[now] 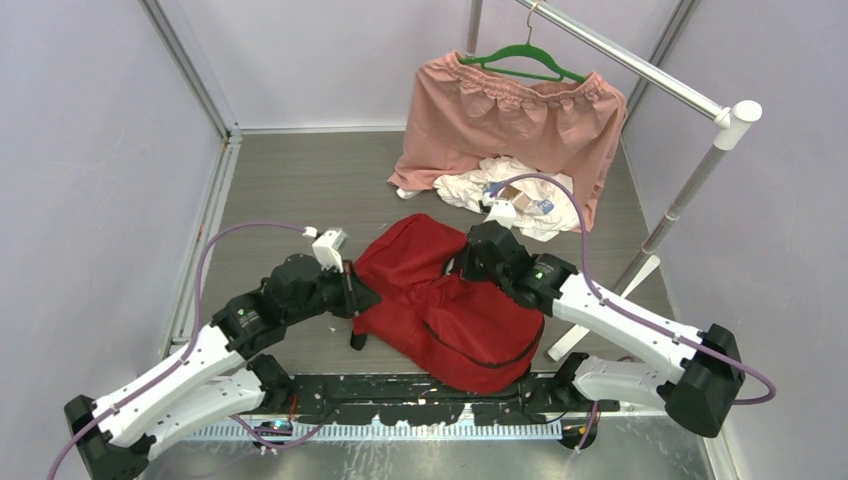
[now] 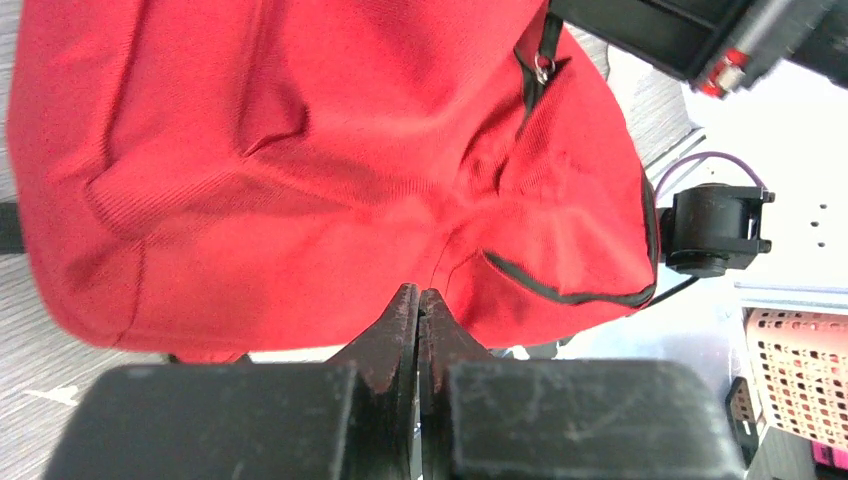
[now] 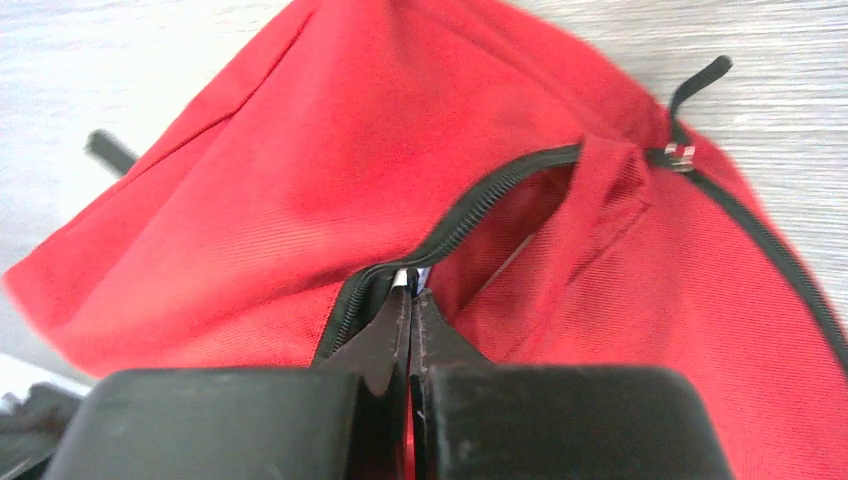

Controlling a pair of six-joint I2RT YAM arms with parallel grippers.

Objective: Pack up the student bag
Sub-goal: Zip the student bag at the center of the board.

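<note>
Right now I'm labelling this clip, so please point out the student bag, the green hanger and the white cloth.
student bag [image 1: 440,310]: top external view, middle of its red fabric.
green hanger [image 1: 548,63]: top external view, one sloping arm.
white cloth [image 1: 465,188]: top external view, its crumpled plain part.

Left wrist view: backpack [image 2: 300,150] cropped at the top edge, interior hidden. Right wrist view: silver piece [image 3: 403,277] at the zipper [image 3: 480,205] too small to identify.

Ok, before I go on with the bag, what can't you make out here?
- Inside of the student bag, right wrist view: dark gap behind the zipper, red fabric covers it.
- Whether the shut right claw grips the zipper, right wrist view: too small, tips cover it.
- Whether the shut left claw holds fabric, left wrist view: tips hide it.
</note>
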